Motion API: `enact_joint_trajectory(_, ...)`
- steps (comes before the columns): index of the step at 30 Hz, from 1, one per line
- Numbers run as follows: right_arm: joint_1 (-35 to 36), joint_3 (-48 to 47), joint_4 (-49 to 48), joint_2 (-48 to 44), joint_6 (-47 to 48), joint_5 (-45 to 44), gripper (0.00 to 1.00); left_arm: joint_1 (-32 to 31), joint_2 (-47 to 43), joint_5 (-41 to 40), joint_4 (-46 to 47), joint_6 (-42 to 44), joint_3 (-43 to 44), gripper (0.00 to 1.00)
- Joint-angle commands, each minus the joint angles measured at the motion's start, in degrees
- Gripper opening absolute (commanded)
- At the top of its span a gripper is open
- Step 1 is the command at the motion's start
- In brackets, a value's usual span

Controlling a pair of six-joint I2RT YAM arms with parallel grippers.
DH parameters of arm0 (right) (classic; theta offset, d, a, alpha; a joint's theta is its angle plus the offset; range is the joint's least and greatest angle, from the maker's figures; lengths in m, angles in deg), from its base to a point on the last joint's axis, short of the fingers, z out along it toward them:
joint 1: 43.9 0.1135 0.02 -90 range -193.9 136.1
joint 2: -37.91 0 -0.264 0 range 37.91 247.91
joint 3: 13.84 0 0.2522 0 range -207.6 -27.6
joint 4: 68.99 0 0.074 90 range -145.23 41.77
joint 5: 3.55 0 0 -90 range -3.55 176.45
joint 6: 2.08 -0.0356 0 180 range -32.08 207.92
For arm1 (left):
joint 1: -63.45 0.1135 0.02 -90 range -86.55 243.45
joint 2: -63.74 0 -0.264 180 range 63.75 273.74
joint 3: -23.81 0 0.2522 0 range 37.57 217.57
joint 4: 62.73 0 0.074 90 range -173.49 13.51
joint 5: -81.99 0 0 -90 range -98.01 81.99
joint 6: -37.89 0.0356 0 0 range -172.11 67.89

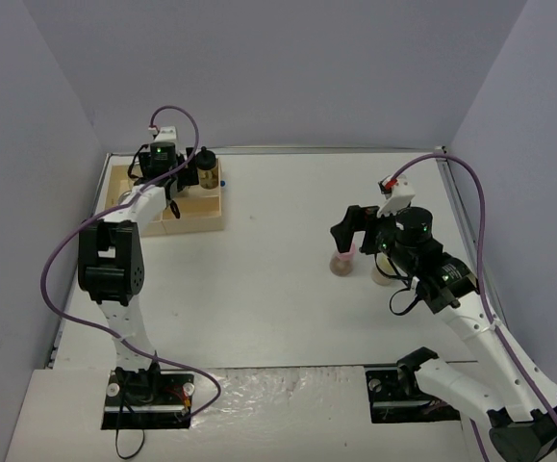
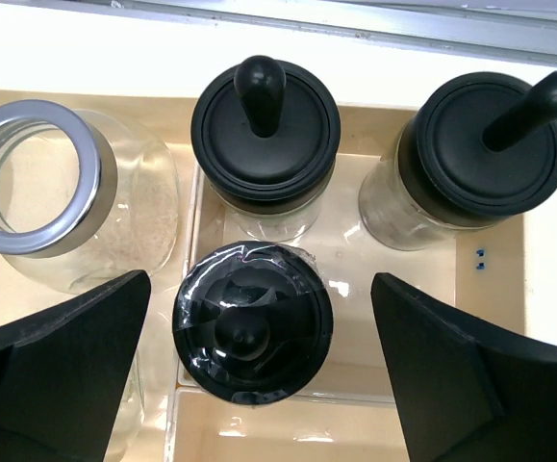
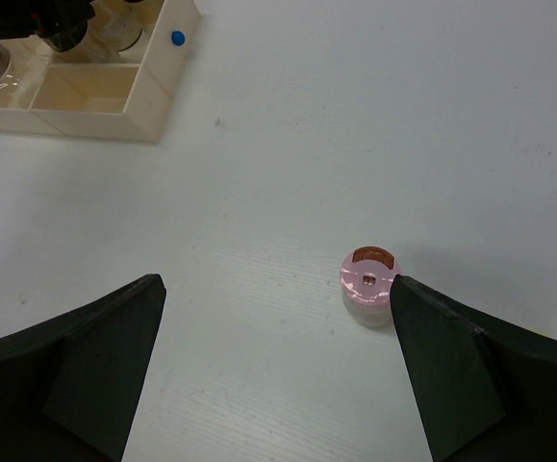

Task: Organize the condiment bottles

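Note:
Three black-capped jars stand in the wooden tray [image 2: 355, 260]: two at the back [image 2: 265, 125] [image 2: 480, 154] and one nearer [image 2: 252, 322], wrapped in clear film. A wider silver-rimmed jar [image 2: 37, 183] stands to their left. My left gripper [image 2: 259, 385] is open above the tray, and the nearer black-capped jar sits between its fingers untouched. In the top view the left gripper [image 1: 177, 183] is over the tray [image 1: 201, 214]. The pink-capped jar [image 3: 369, 284] stands upright on the table beside my open right gripper's [image 3: 273, 375] right finger. It also shows in the top view [image 1: 342, 260] under the right gripper [image 1: 355, 236].
Another pale jar [image 1: 384, 272] stands right of the pink-capped one, partly hidden by the right arm. The tray [image 3: 95, 91] sits at the far left corner near the side wall. Purple cables loop off both arms.

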Motion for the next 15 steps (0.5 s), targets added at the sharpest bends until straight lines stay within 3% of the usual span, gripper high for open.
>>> enact_joint_trajectory(1, -0.46, -2.94, -0.59, 0.61, -2.29, -8.79, 1.00, 0.42, -7.82, -0.41, -0.30, -0.92, 1.42, 0.97)
enact_joint_trajectory(7, -1.51, -6.94, 8.00, 4.41, -6.63, -25.69, 1.00, 0.25, -15.08, 3.40, -13.35, -5.08, 2.82, 0.97)
enact_joint_trajectory(15, -14.79, -6.84, 10.93, 9.33, -9.91, -23.40, 1.00, -1.22, -27.20, 14.16, -27.32, -5.68, -0.22, 0.97)
